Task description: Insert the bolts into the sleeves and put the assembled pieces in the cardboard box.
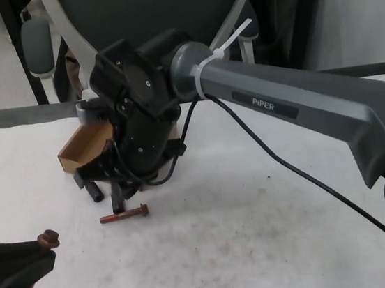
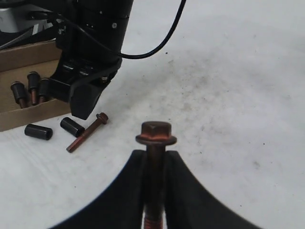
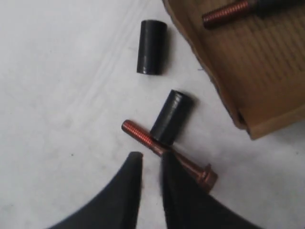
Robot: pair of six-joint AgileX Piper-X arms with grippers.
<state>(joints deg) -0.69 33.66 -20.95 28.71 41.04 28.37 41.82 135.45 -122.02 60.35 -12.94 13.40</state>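
At the bench's near left corner, left gripper (image 2: 153,160) is clamped on a bolt (image 2: 156,138) by the shank, head up. Right gripper (image 3: 150,162), fingers all but together and empty, hangs over a loose bolt (image 3: 138,136) lying against a sleeve (image 3: 170,118) beside the box (image 3: 267,121). Judgement: bolts stiff and light, threads aid grip. Sleeves are smooth and may roll, so pinch across the barrel.

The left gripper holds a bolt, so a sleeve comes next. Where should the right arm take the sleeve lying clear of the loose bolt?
Probably grip the sleeve across its middle, from straight above: it lies on its side with bare bench along both flanks, apart from the second sleeve.
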